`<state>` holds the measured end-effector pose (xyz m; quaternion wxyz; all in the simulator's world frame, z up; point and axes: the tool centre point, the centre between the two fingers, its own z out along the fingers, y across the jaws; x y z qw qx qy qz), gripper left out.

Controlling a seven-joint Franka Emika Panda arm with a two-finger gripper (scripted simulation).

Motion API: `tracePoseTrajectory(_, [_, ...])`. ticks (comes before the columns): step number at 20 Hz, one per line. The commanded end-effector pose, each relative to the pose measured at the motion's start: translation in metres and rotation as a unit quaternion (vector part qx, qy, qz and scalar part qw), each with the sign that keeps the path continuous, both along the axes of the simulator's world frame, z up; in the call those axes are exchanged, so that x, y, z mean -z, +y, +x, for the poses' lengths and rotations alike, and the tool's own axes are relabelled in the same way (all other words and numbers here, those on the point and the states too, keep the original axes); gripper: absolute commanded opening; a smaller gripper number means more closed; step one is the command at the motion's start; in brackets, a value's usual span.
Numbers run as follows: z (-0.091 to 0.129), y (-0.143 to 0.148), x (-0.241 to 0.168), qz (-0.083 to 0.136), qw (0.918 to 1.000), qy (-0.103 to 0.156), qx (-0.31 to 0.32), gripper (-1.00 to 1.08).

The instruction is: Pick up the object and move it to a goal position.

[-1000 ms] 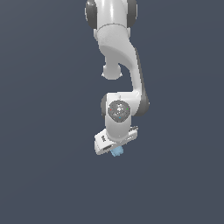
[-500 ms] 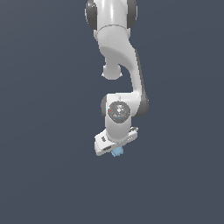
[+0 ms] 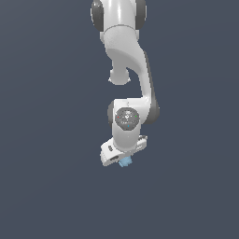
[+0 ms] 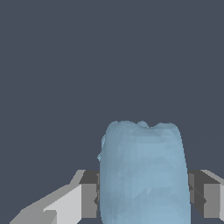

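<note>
Nothing moved; arm hangs down (wrist tilted), claw (image 3: 122, 160) clamped on object (image 3: 125, 162).

The object (image 3: 124, 162) is a small light-blue lump with a matte, irregular surface. In the exterior view only a little of it shows, peeking out beneath the white gripper (image 3: 122, 158), which is far larger than it. In the wrist view the object (image 4: 144, 173) looks like a rounded, upright block with a bumpy, scalloped end and faceted sides. It sits between the gripper's grey fingers (image 4: 89, 194), touching both.
</note>
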<state>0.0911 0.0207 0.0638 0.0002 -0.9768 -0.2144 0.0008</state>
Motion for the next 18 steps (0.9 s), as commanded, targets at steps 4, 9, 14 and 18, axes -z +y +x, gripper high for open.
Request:
tracePoseTrajectory(4, [0.006, 0.0, -0.023, 0.0, 1.0, -0.001, 0.0, -1.0])
tracePoseTrajectory(9, [0.016, 0.001, -0.06, 0.0, 1.0, -0.001, 0.0, -1.0])
tracePoseTrajectory(14, [0.027, 0.002, -0.101, 0.0, 1.0, -0.001, 0.0, -1.0])
tracePoseTrajectory(18, [0.034, 0.003, -0.124, 0.0, 1.0, -0.001, 0.0, -1.0])
